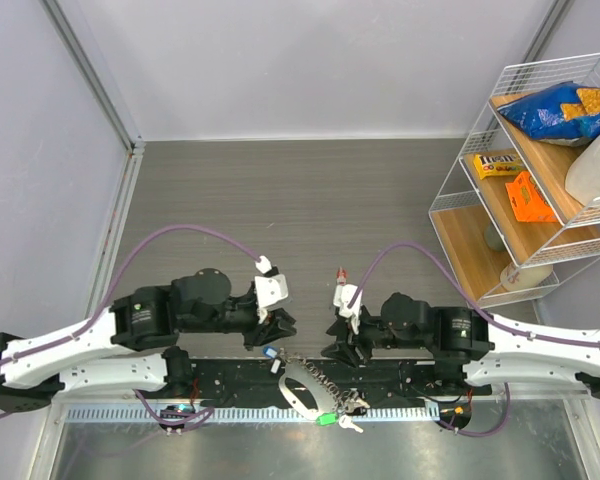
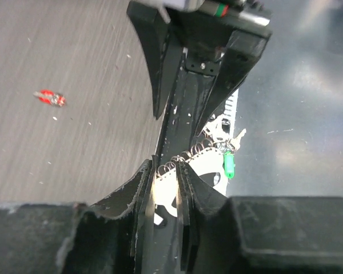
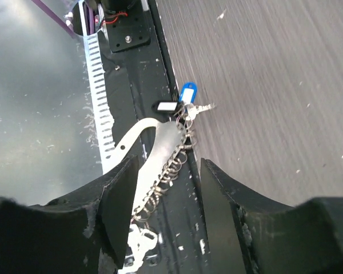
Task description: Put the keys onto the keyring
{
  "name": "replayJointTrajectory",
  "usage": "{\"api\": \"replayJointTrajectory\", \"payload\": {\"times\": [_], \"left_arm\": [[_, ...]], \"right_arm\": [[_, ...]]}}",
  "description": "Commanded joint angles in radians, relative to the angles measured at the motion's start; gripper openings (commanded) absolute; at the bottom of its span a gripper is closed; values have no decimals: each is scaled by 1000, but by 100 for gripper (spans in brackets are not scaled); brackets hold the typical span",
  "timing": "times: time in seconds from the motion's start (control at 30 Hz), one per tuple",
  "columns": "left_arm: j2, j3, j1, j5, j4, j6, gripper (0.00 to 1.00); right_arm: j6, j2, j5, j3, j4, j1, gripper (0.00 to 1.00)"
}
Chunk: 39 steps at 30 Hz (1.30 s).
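The left arm was laid low and folded inward, its wrist turned toward the centre. The left tool (image 2: pixel 166 182) was held well above the near edge of the bench (image 1: pixel 280 200), its fingers only narrowly parted and nothing seen clamped between them.

The keyring (image 3: pixel 172 164) lay under and between the two tools on the black base plate (image 1: pixel 400 378). Its long axis ran slantwise, from the blue key (image 3: pixel 187 93) at the end nearer the left tool to the green key (image 2: pixel 229 164) at the near end. Both keys appeared to be threaded on already. A white strip (image 3: pixel 138 136) lay alongside the rings.

The red key (image 2: pixel 50 98) lay loose on the bench beyond the tools, well apart from the keyring. It was judged the one key left to add. It lay just past the right wrist, so the right arm was the nearer. The key's own long axis ran roughly front to back.

The right tool (image 3: pixel 166 200) was half open and empty, straddling the rings from above without touching them. The right arm mirrored the left, low and folded inward.
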Motion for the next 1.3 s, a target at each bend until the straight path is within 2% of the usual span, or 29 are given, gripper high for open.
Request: {"api": "replayJointTrajectory", "payload": {"times": [0.0,0.17,0.3,0.33,0.4,0.63,0.8,0.97,1.07,1.2,1.27], "left_arm": [[15,-96,-4,-34,141,-127,29],[53,-259,-4,38,322,-290,38],[149,-359,-4,145,474,-425,40],[175,-382,-4,172,513,-462,44],[215,-428,-6,214,604,-537,46],[341,-554,-22,332,837,-692,46],[462,-577,-53,371,975,-773,44],[565,-586,-55,381,1006,-797,43],[599,-582,-53,369,994,-800,43],[637,-574,-26,328,945,-792,42],[659,-594,4,314,957,-803,42]], "right_arm": [[197,-102,27,-72,8,-3,54],[350,-179,-56,-178,0,-3,51],[430,-153,-119,-256,28,4,50],[445,-147,-144,-269,34,7,49],[459,-129,-179,-298,54,13,49],[533,-151,-239,-393,77,71,49],[559,-156,-218,-387,57,143,49],[591,-122,-196,-381,69,224,49],[611,-99,-190,-398,126,232,49],[628,-55,-107,-414,160,234,50],[648,-43,-84,-445,233,232,51]]}}
